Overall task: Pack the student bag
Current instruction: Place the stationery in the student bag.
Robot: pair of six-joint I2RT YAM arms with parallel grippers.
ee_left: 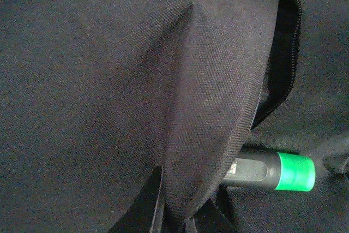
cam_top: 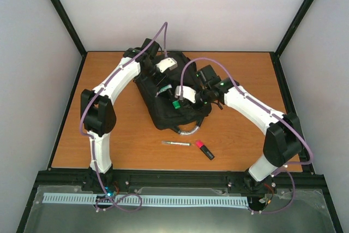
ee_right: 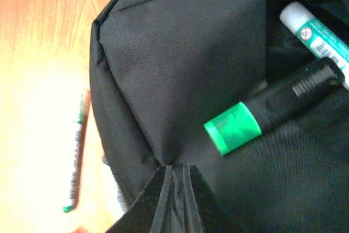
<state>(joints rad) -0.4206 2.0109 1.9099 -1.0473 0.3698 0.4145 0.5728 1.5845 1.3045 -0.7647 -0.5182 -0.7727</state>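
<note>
Both arms were built in the same way. The left arm point(cam_top: 112, 83) and the right arm point(cam_top: 248, 105) had smooth white shells on the long links. The joints sat in bulky black housings, for example the left elbow point(cam_top: 98, 114) and the right elbow point(cam_top: 281, 143). A thin purple cable point(cam_top: 162, 36) ran in loops along each arm to its black base point(cam_top: 103, 181). The fingers point(ee_left: 154, 203) were matte black and wedge-shaped. A small blue light point(cam_top: 109, 193) glowed below the left base.
</note>
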